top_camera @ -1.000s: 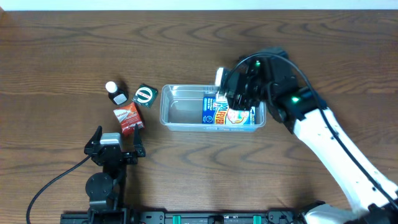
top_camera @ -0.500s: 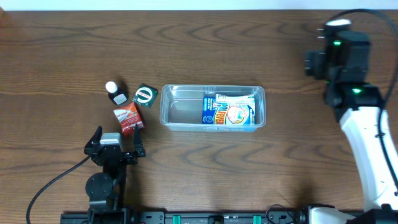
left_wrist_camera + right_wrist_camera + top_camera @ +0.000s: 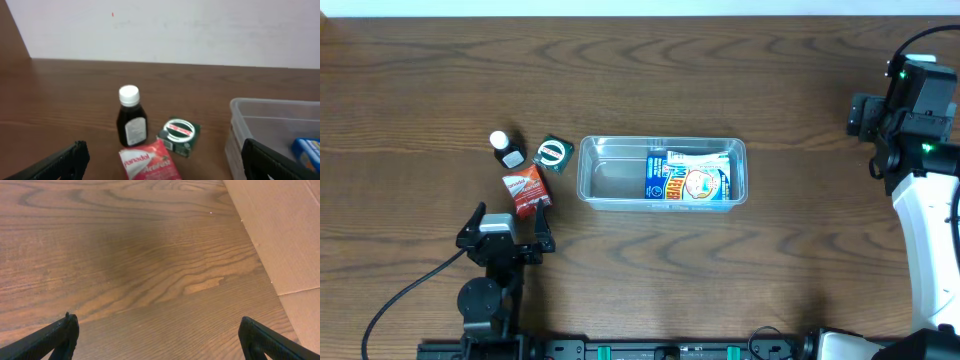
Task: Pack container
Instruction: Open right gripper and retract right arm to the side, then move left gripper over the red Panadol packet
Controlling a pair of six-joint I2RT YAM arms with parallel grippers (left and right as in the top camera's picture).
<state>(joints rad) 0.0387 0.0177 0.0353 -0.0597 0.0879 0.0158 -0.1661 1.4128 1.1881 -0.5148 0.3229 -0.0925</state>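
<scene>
The clear plastic container (image 3: pixel 610 172) sits at the table's middle with a blue snack packet (image 3: pixel 688 178) lying in its right half. Left of it lie a red Panadol packet (image 3: pixel 526 190), a small green box (image 3: pixel 553 153) and a dark bottle with a white cap (image 3: pixel 505 148). My left gripper (image 3: pixel 505 232) is open and empty just in front of the red packet (image 3: pixel 150 163); the bottle (image 3: pixel 131 122), green box (image 3: pixel 178 134) and container (image 3: pixel 260 125) show in its wrist view. My right gripper (image 3: pixel 160 340) is open and empty over bare wood at the far right.
A cardboard sheet (image 3: pixel 285 230) lies beyond the table's right edge in the right wrist view. A white wall (image 3: pixel 165 30) stands behind the table. The right arm (image 3: pixel 920 190) runs along the right side.
My right gripper left the blue snack packet in the container and swung away to the far right. The left arm has not moved.
</scene>
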